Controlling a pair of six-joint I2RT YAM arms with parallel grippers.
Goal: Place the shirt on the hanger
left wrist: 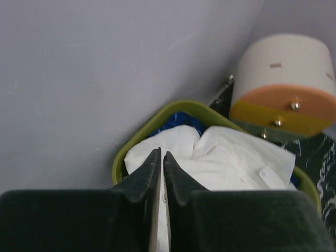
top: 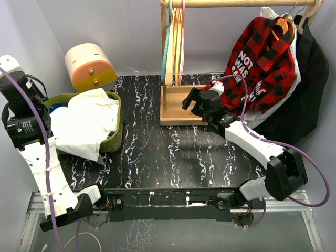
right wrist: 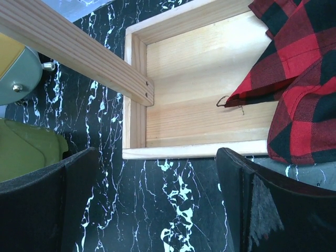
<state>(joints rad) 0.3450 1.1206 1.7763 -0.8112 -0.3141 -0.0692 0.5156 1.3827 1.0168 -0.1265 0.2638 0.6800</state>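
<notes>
The white shirt (top: 84, 121) lies heaped in a green basket (top: 116, 131) at the left and spills over its front rim. My left gripper (top: 44, 118) is high above the basket's left side. In the left wrist view the left gripper (left wrist: 161, 153) is shut, with white cloth of the shirt (left wrist: 236, 157) filling the thin slit between the fingers. The pink hanger (top: 182, 42) hangs on the wooden rail among teal, yellow and orange hangers. My right gripper (top: 191, 100) is open and empty, above the rack's wooden base (right wrist: 210, 79), below the hangers.
A red-and-black plaid shirt (top: 262, 63) and a black garment (top: 310, 79) hang at the right; the plaid hem (right wrist: 299, 79) rests on the rack base. A round cream-and-orange drawer box (top: 89, 65) stands behind the basket. Blue cloth (left wrist: 181, 119) shows under the shirt.
</notes>
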